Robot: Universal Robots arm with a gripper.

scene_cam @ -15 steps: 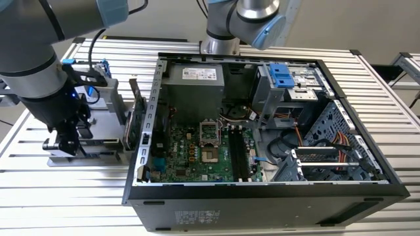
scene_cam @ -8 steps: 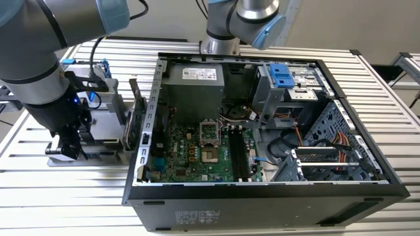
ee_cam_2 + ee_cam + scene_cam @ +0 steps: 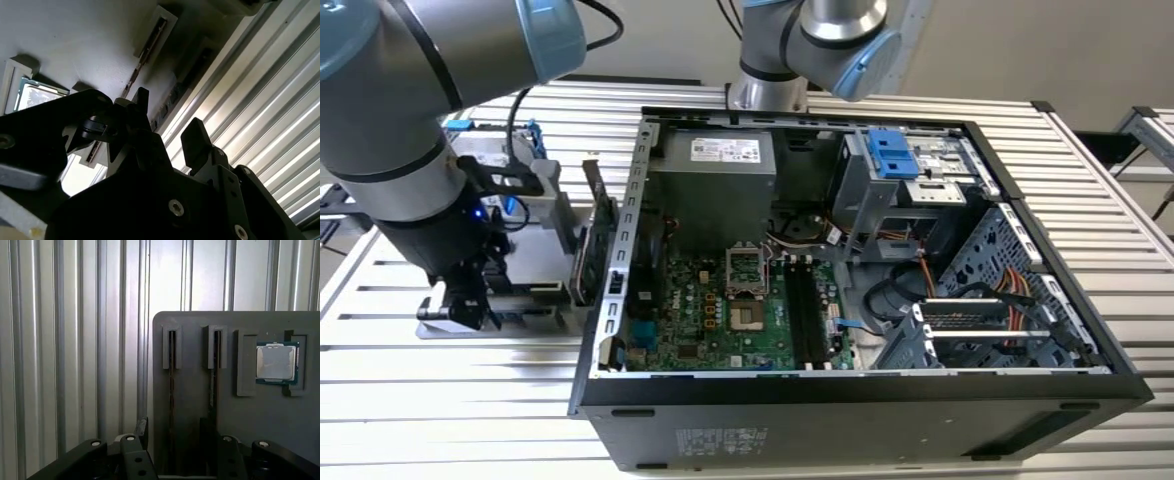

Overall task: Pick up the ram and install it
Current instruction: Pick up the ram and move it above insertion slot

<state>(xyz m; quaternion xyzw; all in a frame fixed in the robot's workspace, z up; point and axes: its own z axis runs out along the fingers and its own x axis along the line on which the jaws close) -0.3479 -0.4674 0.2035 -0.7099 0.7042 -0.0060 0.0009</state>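
In the first wrist view, two ram sticks stand edge-on in slots of a grey holder plate (image 3: 195, 325), one ram (image 3: 171, 370) beside the other (image 3: 216, 365). My gripper (image 3: 175, 435) is open, its dark fingers (image 3: 141, 430) standing on either side of the first stick without closing on it. The second wrist view shows the gripper (image 3: 169, 115) low over the plate, a thin ram edge (image 3: 175, 92) running between the fingers. In the exterior view the gripper (image 3: 467, 305) hangs over the holder (image 3: 520, 320), on the exterior view's left of the open computer case (image 3: 1067, 390).
A processor chip (image 3: 276, 362) lies in a pocket of the same plate. The motherboard's long dark memory slots (image 3: 803, 310) lie inside the case, near the processor socket (image 3: 744, 268). A drive cage with a blue latch (image 3: 887, 155) and cables crowd the case. The ribbed metal table (image 3: 454, 400) surrounds everything.
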